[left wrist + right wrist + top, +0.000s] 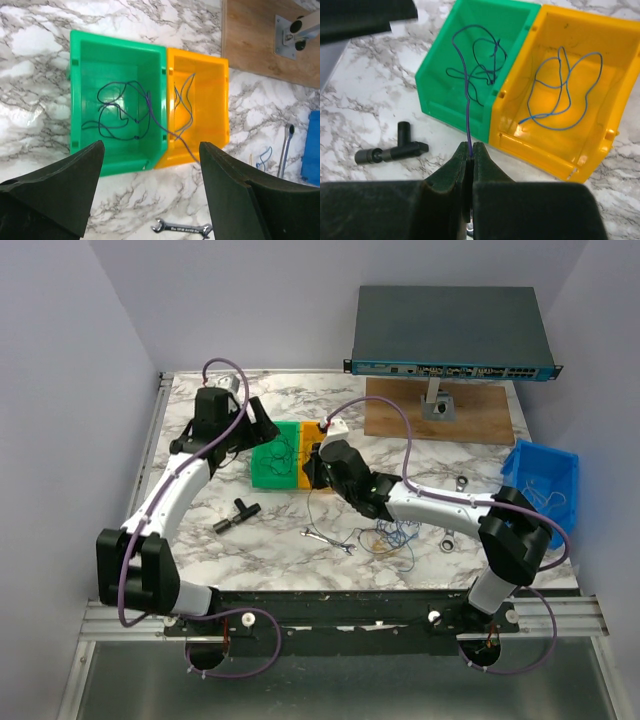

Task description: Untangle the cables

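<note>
Right wrist: end effector (471,151) pinches hair-thin wire (465,85) fr. glossy green bin (445,107).

A: What setting is recorded?
B: A robotics lab bench. It is enclosed by white walls (70,360); robot arms (175,490) are bolted to an aluminium rail (575,618) at a marbled table (260,555); a network switch (450,330) is mounted over a wooden board (480,415).

**Three cameras, shared bins**

The top camera looks down from behind my bases over the table (270,530). My left wrist camera looks straight down past my left fingers (55,190); the right wrist one slants in closer. All see the green bin (115,60) and orange bin (210,90).
</note>
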Motion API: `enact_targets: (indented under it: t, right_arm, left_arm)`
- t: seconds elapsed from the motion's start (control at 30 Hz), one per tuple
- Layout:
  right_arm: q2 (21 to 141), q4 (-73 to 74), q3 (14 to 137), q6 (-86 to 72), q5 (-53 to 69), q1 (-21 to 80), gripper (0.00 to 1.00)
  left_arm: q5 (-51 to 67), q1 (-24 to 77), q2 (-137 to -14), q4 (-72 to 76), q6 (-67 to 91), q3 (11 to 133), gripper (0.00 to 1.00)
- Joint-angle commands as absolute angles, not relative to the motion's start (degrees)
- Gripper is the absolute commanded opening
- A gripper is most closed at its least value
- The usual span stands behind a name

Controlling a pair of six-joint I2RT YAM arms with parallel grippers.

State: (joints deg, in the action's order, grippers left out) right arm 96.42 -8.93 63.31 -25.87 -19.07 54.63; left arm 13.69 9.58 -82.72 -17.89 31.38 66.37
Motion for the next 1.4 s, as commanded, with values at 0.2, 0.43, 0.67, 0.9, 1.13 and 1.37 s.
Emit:
enact_targets:
  t: [0.2, 0.43, 0.67, 0.9, 1.13, 1.37]
  right_arm:
    - [99.6, -2.2, 73.1, -24.8, -15.6, 54.1, 0.01]
    - [101.1, 2.3, 78.2, -26.1, -10.4, 54.0, 0.01]
    - [102.0, 4.1, 81.0, -27.5, -6.8, 53.8, 0.01]
    - [98.0, 5.5, 76.9, -27.6, -10.7, 53.7, 0.7]
    - [80.8, 2.8, 55.4, -26.0, -16.6, 52.4, 0.77]
    - [74.5, 2.0, 40.7, -22.1, -11.8, 52.3, 0.81]
  left_arm:
    - [26.8, 9.4, -60.0, 3.7, 37.0, 39.9, 0.8]
    - [33.7, 14.2, -57.5, 22.6, 40.1, 26.6, 0.8]
    - [32.9, 22.2, -65.4, 30.0, 40.2, 25.3, 0.61]
    - [30.1, 22.4, -67.7, 24.9, 38.7, 29.2, 0.0]
    - [31.4, 18.7, -66.2, 14.9, 36.1, 34.3, 0.0]
    - [32.8, 16.2, -68.5, 1.4, 31.2, 42.8, 0.0]
